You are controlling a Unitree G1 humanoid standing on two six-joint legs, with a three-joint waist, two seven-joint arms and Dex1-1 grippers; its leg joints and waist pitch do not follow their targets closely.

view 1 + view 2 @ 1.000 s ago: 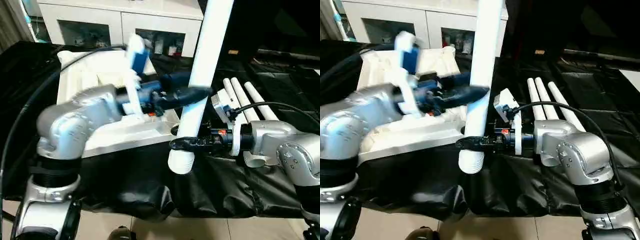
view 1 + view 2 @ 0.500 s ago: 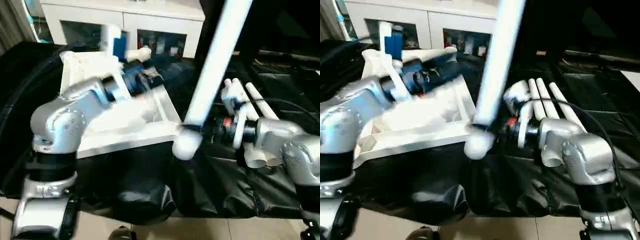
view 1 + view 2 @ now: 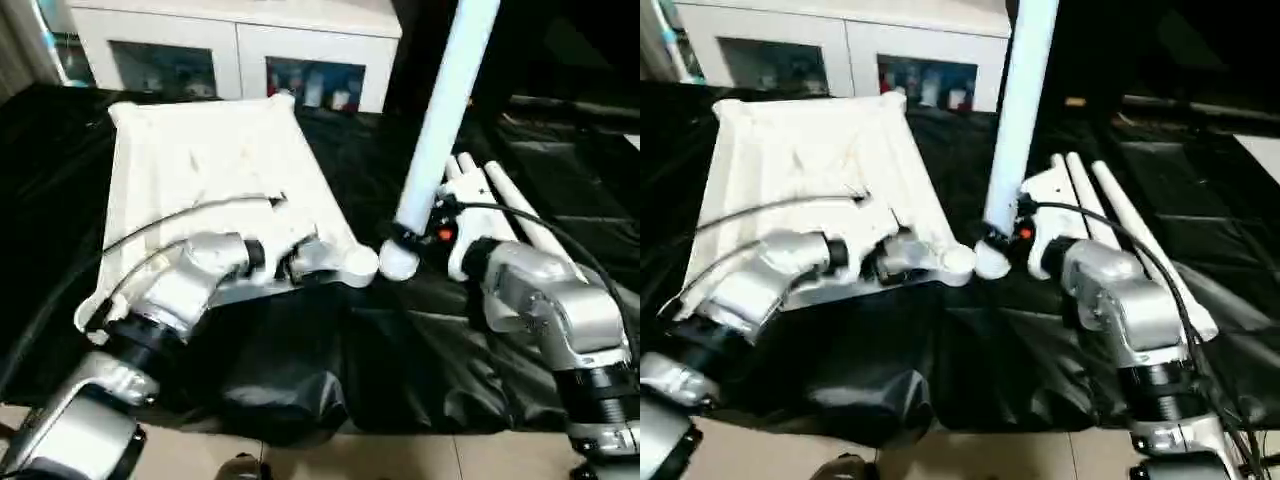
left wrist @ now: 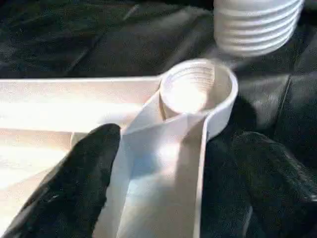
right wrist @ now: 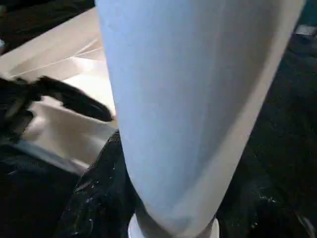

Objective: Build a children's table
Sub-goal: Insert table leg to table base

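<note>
The right jaws [image 3: 408, 238] clamp an upright leg [image 3: 440, 120]; the left jaws [image 4: 171, 188] stand wide astride the table top's [image 3: 215, 160] corner socket [image 4: 197, 89]. The leg's threaded end hangs just beside that socket. Next, I judge: centre, lower, twist.

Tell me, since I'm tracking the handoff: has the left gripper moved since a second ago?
Yes. The left gripper was up beside the raised leg; it has dropped to straddle the table top rim at the near corner socket.
</note>
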